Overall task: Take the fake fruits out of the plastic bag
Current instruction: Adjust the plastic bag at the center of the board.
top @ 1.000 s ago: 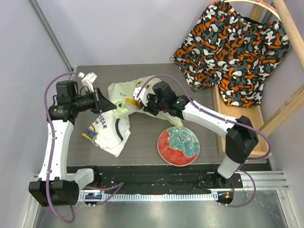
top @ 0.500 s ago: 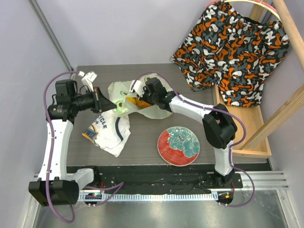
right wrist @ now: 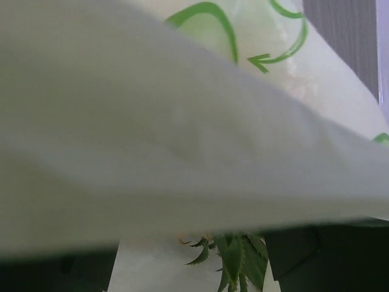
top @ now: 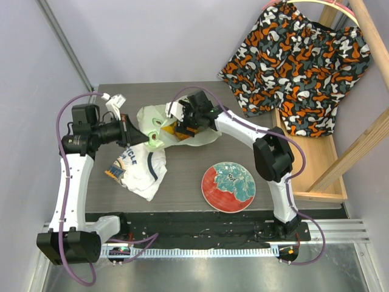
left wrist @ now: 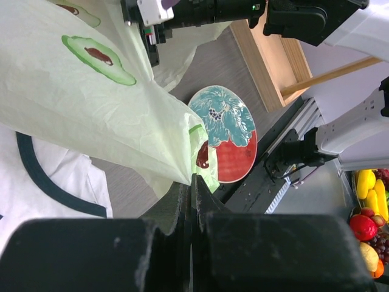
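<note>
Plastic bag (top: 146, 115) edge pinched between left jaws.

Top external: fixed high above and behind the arm bases, looking steeply down and forward, far enough to take in the whole table (top: 182, 176) and both arms. Left wrist: mounted close behind the left gripper (left wrist: 191, 185), turned sideways, looking along the fingers past the plastic bag (left wrist: 91, 115) toward the red plate (left wrist: 228, 140) and the T-shirt (left wrist: 18, 201), sharing all three with the top view. Right wrist: very near the same bag, showing almost only its film, plus a green pineapple crown (right wrist: 234, 255) at the bottom edge.
</note>
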